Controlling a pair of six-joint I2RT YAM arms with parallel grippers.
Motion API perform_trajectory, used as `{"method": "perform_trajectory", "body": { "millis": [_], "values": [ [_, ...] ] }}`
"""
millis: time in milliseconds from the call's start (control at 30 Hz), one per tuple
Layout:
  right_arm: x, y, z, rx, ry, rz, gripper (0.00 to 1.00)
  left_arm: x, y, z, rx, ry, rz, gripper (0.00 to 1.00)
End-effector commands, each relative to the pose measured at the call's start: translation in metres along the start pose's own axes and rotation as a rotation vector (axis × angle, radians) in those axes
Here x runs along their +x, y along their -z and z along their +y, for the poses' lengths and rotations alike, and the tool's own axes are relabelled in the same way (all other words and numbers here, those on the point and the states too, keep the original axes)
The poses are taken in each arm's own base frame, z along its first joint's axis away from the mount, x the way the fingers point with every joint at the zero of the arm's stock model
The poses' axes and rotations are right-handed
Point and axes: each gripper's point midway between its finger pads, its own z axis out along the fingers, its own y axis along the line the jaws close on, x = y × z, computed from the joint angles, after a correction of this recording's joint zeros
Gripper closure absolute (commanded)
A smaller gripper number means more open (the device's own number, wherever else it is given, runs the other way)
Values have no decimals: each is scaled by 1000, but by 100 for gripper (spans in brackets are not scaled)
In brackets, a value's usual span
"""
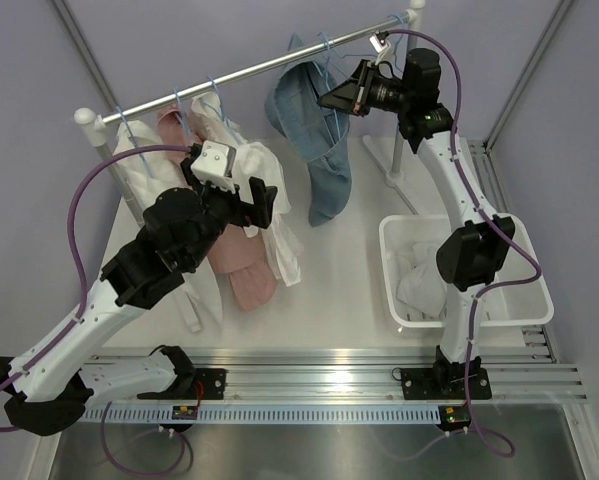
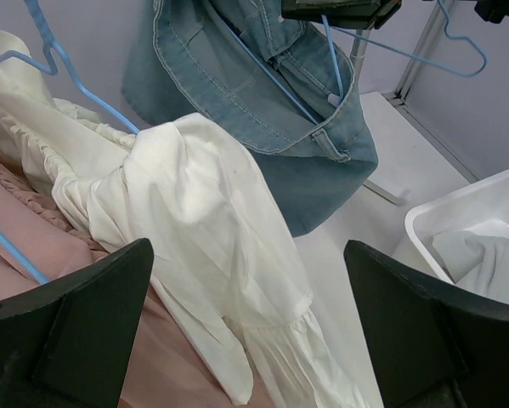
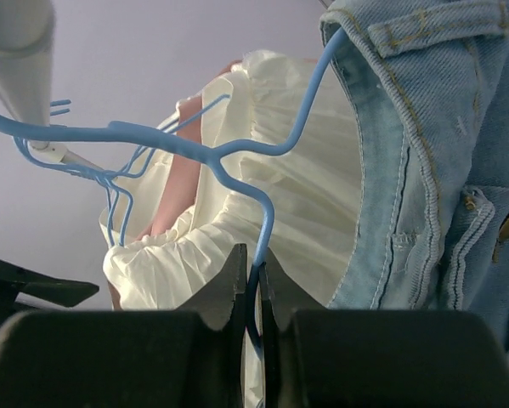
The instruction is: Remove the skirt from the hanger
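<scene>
The denim skirt (image 1: 317, 135) hangs from the rail (image 1: 259, 68) in the upper centre of the top view. It is pale, faded blue and drapes lopsided down to a narrow point. In the left wrist view its waistband gapes open at the top of the frame, with the blue wire hanger (image 2: 275, 81) running inside it. The right wrist view shows its stitched belt loops and a metal button at the right edge.

The right gripper (image 1: 341, 98) is up beside the rail, its jaws pinched tight on the lower wire of the hanger (image 3: 237, 153), at bottom centre of its own view (image 3: 252, 280). The left gripper (image 1: 257, 210) sits lower and left of the skirt, its jaws spread wide with nothing between them.

A white garment (image 2: 203, 212) and a pink garment (image 2: 33, 246) hang on other blue hangers to the left. They crowd just beside the skirt and fill the foreground in front of the left gripper. A white basket (image 1: 394, 270) with pale cloth (image 1: 419, 285) in it stands at the right, near the right arm. A bare blue hanger (image 2: 458, 51) shows at the upper right of the left wrist view.
</scene>
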Motion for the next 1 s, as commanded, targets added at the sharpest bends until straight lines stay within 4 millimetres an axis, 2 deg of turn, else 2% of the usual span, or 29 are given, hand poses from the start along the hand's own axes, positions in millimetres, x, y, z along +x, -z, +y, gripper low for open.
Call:
{"method": "perform_trajectory", "body": {
  "millis": [0,100,267,467,500,567,667,733,767,833,967],
  "values": [
    [-43,16,89,-224,334,-107,100,-22,7,1,3,48,-57,1],
    [-52,25,116,-276,405,-134,100,-21,6,-3,23,51,-53,1],
    [-56,37,143,-320,440,-151,100,-22,5,-8,50,51,-58,1],
    [-43,45,146,-329,400,-109,100,-26,5,-8,51,46,-73,1],
    [-35,44,137,-321,373,-85,100,-27,5,-8,52,45,-77,1],
    [-23,48,132,-316,342,-53,100,-27,5,-8,50,44,-79,1],
    [-12,56,134,-310,350,-35,100,-26,3,-10,56,43,-77,1],
    [1,57,125,-299,341,-7,100,-25,0,-12,64,41,-75,1],
    [3,63,131,-299,356,-7,100,-24,-1,-12,63,40,-72,1],
    [12,66,126,-297,365,17,100,-24,-3,-14,68,35,-69,1],
    [33,83,133,-289,407,76,100,-27,-9,-15,56,17,-66,1]
  ]
}}
